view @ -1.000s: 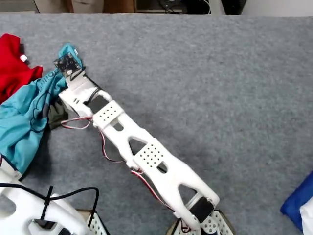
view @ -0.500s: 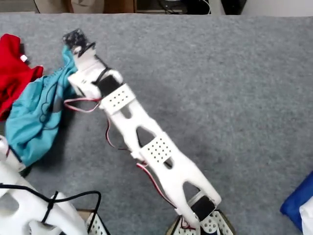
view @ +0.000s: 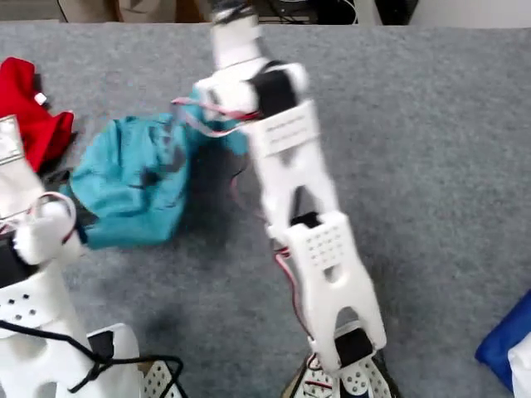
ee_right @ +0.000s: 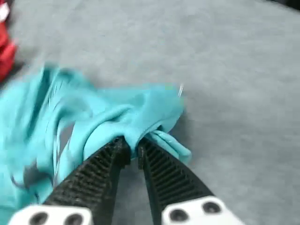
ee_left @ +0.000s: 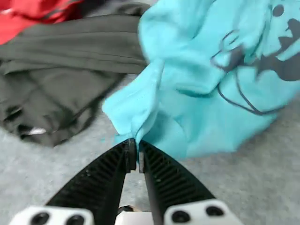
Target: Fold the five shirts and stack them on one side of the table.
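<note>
The left gripper (ee_left: 132, 151) clamps an edge of the teal shirt (ee_left: 201, 65), the right gripper (ee_right: 131, 151) a bunched fold. The 2 grips likely serve to spread it for folding.

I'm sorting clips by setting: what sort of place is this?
Likely a robotics lab workbench: a grey felt-covered table, two white robot arms on it, and a teal shirt laid out for folding practice.
</note>
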{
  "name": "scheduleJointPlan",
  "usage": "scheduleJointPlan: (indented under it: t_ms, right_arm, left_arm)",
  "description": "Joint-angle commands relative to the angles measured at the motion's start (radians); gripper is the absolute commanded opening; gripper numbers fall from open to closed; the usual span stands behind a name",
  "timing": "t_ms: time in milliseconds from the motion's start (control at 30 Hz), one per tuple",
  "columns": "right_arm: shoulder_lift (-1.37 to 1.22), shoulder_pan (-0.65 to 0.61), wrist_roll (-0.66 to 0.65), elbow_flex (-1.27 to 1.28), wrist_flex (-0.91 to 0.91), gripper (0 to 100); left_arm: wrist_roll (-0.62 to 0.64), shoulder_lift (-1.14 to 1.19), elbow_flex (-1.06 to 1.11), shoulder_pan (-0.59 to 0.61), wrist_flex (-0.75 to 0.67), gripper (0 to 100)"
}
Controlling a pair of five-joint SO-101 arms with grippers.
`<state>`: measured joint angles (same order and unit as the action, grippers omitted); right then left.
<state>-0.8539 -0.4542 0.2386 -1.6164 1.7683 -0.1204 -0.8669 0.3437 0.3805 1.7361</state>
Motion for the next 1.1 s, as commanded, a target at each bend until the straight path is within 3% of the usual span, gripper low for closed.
scheduleJointPlan:
  t_ms: [0, 133, 367, 600, 833, 1067]
  right_arm:
    - [0.136, 0.116, 0.008, -0.039, 0.018, 0.5]
    - [0.193, 0.214, 0.003, -0.038, 0.020, 0.5]
    - [0.285, 0.348, 0.000, 0.031, 0.020, 0.5]
    - [0.455, 0.387, -0.072, 0.443, 0.020, 0.5]
    - [0.694, 0.387, -0.153, 0.901, 0.018, 0.5]
    - [0.944, 0.386, -0.166, 1.287, 0.018, 0.5]
  left_arm:
    - [0.044, -0.007, -0.049, -0.129, -0.008, 2]
    - [0.112, -0.005, -0.043, -0.215, -0.083, 2]
    - [0.132, 0.024, -0.048, -0.221, -0.167, 2]
    - [0.135, 0.239, -0.098, -0.209, -0.164, 2]
    - [0.147, 0.484, -0.428, -0.170, -0.155, 2]
    - [0.184, 0.737, -0.695, -0.178, 0.014, 2]
